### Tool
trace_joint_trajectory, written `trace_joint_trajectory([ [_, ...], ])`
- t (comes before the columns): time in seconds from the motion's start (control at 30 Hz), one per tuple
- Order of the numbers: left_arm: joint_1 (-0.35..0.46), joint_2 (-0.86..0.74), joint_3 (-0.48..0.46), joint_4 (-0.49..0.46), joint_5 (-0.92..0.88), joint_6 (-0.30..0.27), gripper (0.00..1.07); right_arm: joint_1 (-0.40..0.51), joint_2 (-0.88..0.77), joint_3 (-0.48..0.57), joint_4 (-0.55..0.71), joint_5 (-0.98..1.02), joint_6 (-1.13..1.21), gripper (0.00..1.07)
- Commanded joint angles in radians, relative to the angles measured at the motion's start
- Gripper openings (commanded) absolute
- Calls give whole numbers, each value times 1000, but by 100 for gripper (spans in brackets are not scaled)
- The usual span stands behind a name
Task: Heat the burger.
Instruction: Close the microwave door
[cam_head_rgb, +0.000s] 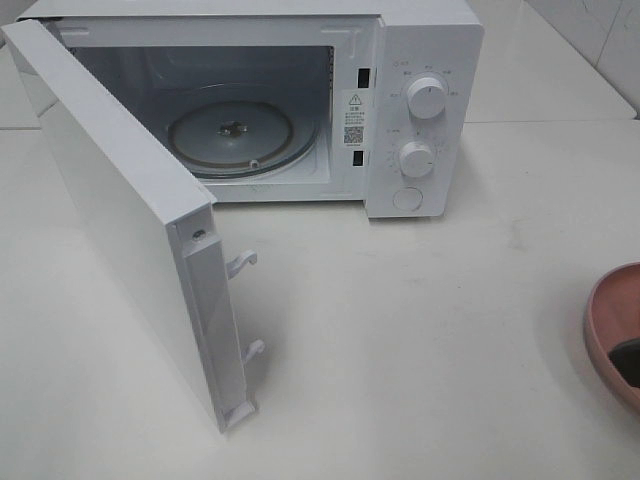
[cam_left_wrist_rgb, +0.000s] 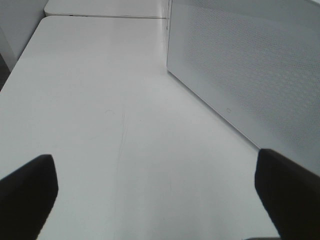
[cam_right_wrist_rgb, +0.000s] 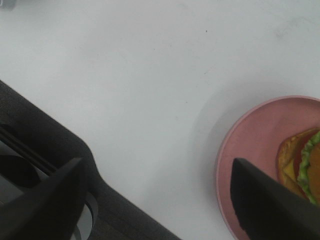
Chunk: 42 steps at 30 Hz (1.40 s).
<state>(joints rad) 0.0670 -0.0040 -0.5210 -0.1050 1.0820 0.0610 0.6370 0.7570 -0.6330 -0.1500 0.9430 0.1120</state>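
The burger (cam_right_wrist_rgb: 303, 166) lies on the pink plate (cam_right_wrist_rgb: 250, 145) in the right wrist view, with lettuce, red and yellow layers showing. It is partly cut off by the frame edge and by one dark finger (cam_right_wrist_rgb: 265, 205). My right gripper (cam_right_wrist_rgb: 157, 165) is open above the white table, beside the burger, with one finger over the plate's rim and nothing between the fingers. My left gripper (cam_left_wrist_rgb: 155, 157) is wide open and empty over the table, next to the microwave door (cam_left_wrist_rgb: 250, 75). From the high camera only the plate's edge (cam_head_rgb: 608, 320) shows; the burger is out of view there.
The white microwave (cam_head_rgb: 420, 100) stands at the back with its door (cam_head_rgb: 120, 220) swung wide open toward the front left. A glass turntable (cam_head_rgb: 240, 135) lies inside. A dark part of the right arm (cam_head_rgb: 630, 362) overlaps the plate. A dark strip (cam_right_wrist_rgb: 120, 215) borders the table.
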Motion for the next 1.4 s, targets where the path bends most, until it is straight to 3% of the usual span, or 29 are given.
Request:
trace_joint_trajectory([
  [0.03, 0, -5, 4, -3, -10, -4, 100, -1, -64, -1, -1, 56, -12, 77],
  [0.4, 0, -5, 4, -3, -10, -4, 100, -1, -276, 2, -1, 195, 17, 76],
  [0.73, 0, -5, 4, -3, -10, -4, 100, -5, -446, 92, -1, 195, 44, 76],
  [0.97, 0, -5, 4, -3, -10, -4, 100, -119, -506, 94, 29, 144, 57, 76],
  [1.03, 0, -5, 4, -3, -10, -4, 100, -200, -558, 95, 62, 108, 54, 76],
  [1.13, 0, -5, 4, -3, -10, -4, 100, -253, -607, 106, 72, 93, 33, 76],
  [1.33, 0, -5, 4, -3, -10, -4, 100, -294, -657, 131, 92, 54, 27, 76],
  [1.4, 0, -5, 4, -3, -10, -4, 100, -344, -688, 134, 104, 53, 15, 76],
])
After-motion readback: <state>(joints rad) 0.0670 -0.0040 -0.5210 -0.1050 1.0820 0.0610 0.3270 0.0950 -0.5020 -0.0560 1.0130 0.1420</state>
